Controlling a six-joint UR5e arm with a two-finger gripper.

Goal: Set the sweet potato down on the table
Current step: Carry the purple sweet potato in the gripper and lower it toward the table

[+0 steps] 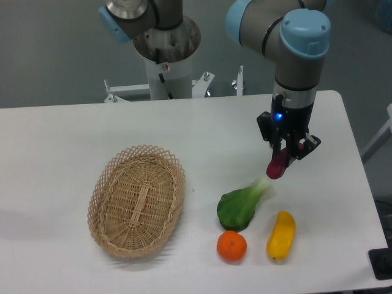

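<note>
Gripper point(286, 153), pointing down over the right part of the table point(55, 141), its fingers clamped on the potato point(277, 166). The maroon potato hangs tilted from the fingers, lower end toward the left, above the tabletop; it is well clear of the surface. Just below and left lies a leafy green point(241, 205), its pale stalk toward the potato. Nearer the front edge: orange point(231, 246) and yellow vegetable point(281, 235). Far left: wicker basket point(136, 200).
</note>
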